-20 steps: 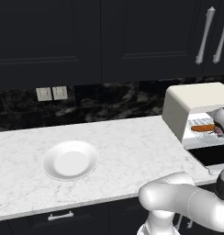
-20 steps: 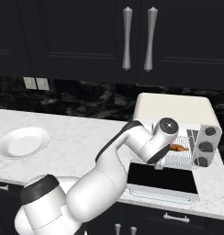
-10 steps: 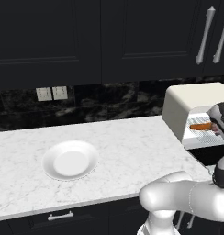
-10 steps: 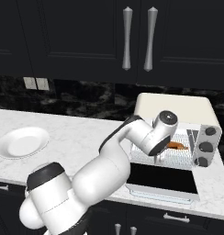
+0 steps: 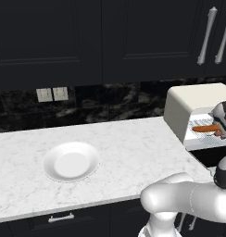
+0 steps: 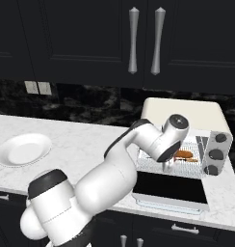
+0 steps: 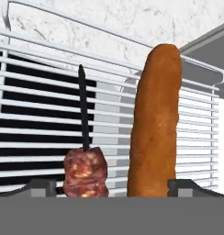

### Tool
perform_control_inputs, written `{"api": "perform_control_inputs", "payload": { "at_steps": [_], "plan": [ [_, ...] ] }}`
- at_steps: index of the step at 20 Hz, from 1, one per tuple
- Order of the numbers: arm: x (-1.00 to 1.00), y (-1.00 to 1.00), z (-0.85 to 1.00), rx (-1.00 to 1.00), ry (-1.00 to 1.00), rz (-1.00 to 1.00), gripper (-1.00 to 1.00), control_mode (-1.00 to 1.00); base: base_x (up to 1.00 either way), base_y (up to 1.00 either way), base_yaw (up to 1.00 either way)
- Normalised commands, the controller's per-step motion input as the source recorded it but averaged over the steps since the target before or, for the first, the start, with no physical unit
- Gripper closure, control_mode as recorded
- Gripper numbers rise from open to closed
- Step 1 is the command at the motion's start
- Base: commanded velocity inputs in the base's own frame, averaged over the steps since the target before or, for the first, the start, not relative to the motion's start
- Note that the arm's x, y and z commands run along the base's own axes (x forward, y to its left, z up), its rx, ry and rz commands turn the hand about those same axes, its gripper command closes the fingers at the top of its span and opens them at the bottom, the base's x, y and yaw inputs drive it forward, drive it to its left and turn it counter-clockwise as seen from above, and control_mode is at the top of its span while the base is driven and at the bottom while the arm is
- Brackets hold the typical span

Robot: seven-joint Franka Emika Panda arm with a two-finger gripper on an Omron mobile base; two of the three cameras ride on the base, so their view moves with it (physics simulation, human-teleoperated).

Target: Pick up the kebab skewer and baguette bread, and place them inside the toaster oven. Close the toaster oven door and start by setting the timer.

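The cream toaster oven (image 5: 193, 104) (image 6: 187, 110) stands at the counter's right end. Its door (image 6: 170, 187) hangs open and flat in front of it. On the wire rack (image 7: 36, 114) inside, the orange-brown baguette bread (image 7: 156, 124) (image 5: 205, 128) (image 6: 183, 154) lies beside the kebab skewer (image 7: 85, 172), a dark stick with a reddish meat chunk. My gripper (image 7: 114, 188) sits at the oven's mouth, open. Its fingertips (image 7: 40, 186) stand wide to either side of both foods and touch neither.
A white plate (image 5: 71, 161) (image 6: 23, 148) rests on the marble counter far to the left. The oven's knobs (image 6: 215, 154) line its right front panel. Dark upper cabinets with silver handles (image 6: 134, 41) hang above. The arm's elbow reaches over the open door.
The jaws have gone from shut to wide open, letting go of the kebab skewer, which now lies on the rack. The hand has barely shifted.
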Motion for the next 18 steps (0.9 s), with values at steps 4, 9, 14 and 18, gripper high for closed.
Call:
{"api": "perform_control_inputs", "payload": {
  "at_steps": [4,9,14,18],
  "plan": [
    [-0.4,-0.31,0.16,0.11,0.0,-0.24,-1.0,-1.0,0.0,0.0,0.0],
    [-0.12,-0.21,0.38,0.15,0.0,-0.31,-1.0,-1.0,0.0,0.0,0.0],
    [-0.18,-0.09,0.18,0.22,0.02,-0.45,-1.0,-1.0,0.0,0.0,0.0],
    [-0.4,-0.06,0.0,0.31,0.06,-0.53,-1.0,-1.0,0.0,0.0,0.0]
  ]
}}
